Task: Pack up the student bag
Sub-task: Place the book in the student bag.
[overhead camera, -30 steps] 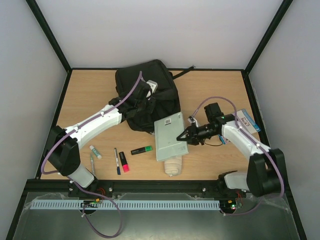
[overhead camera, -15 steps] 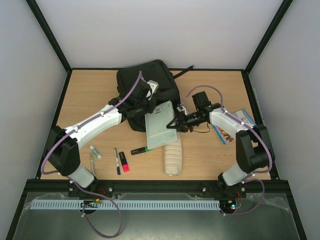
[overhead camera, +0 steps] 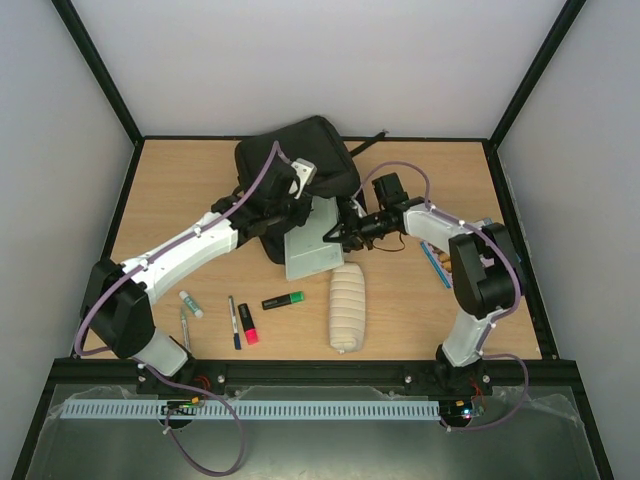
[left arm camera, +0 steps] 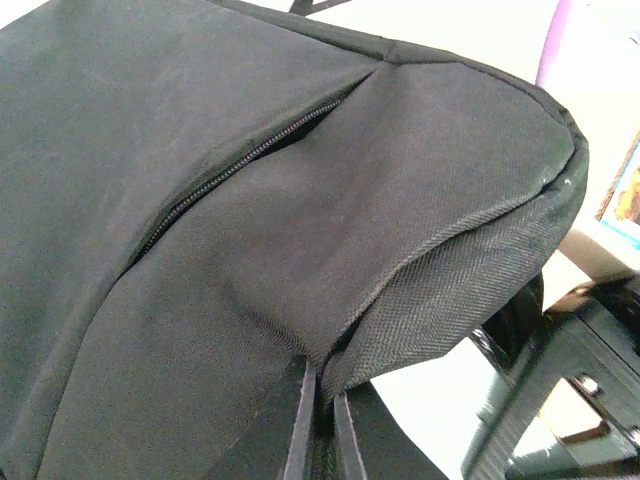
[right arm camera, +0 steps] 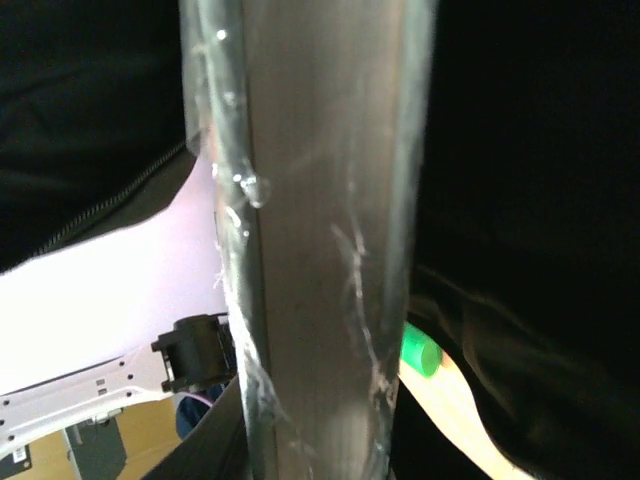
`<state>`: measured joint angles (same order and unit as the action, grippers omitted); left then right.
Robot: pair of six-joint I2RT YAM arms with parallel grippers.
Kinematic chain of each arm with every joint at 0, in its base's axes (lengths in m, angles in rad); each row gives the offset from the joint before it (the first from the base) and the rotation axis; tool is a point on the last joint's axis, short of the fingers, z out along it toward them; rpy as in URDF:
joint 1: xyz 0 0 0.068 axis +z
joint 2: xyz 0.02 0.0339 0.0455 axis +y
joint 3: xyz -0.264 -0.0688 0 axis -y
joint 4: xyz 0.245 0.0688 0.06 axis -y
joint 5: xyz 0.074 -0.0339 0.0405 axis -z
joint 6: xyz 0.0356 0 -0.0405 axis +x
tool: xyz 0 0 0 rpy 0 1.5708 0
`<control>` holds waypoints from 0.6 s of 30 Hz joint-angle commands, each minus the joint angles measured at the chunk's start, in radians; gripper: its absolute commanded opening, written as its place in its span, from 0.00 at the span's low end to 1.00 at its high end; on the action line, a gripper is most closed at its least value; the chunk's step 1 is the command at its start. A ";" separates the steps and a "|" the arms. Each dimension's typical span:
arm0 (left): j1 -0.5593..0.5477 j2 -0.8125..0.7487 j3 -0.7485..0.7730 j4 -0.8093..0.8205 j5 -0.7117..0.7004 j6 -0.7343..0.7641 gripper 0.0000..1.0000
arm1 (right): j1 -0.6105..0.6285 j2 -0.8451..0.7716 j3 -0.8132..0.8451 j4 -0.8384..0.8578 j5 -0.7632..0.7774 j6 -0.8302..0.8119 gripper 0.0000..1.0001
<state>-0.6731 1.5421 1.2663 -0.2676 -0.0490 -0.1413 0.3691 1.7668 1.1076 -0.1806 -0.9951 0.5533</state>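
The left claw [left arm camera: 318,425] is pressed together on a fold of black fabric at the near edge of the student bag [overhead camera: 310,150], beside a partly open zip that the left wrist view shows running across the cloth. The right claw [overhead camera: 343,232] pinches the right edge of a plastic-wrapped book [overhead camera: 308,245] and holds it tilted, its far end inside the bag's open mouth just beside the left claw. In the right wrist view the book's wrapped edge fills the middle of the frame, with black fabric on either side. The bag lies at the far middle of the bench [overhead camera: 180,190], a strap trailing off to its right. Nearer the arms lie a beige ribbed roll [overhead camera: 346,308], a green highlighter [overhead camera: 283,300], a pink highlighter [overhead camera: 248,326], a black pen [overhead camera: 233,320] and a small white tube [overhead camera: 190,303]. A colourful booklet [overhead camera: 436,262] lies partly under the right arm.
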 commanded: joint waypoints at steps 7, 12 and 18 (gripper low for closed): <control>-0.010 -0.057 -0.011 0.085 0.038 0.015 0.02 | 0.011 0.068 0.150 -0.053 0.086 -0.109 0.15; -0.009 -0.056 -0.026 0.085 0.023 0.020 0.02 | 0.011 0.028 0.165 -0.137 0.199 -0.182 0.44; -0.008 -0.061 -0.029 0.084 0.030 0.022 0.02 | 0.011 -0.100 0.111 -0.217 0.392 -0.275 0.61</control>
<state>-0.6758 1.5368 1.2331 -0.2523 -0.0406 -0.1341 0.3733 1.7966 1.2304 -0.3202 -0.7349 0.3828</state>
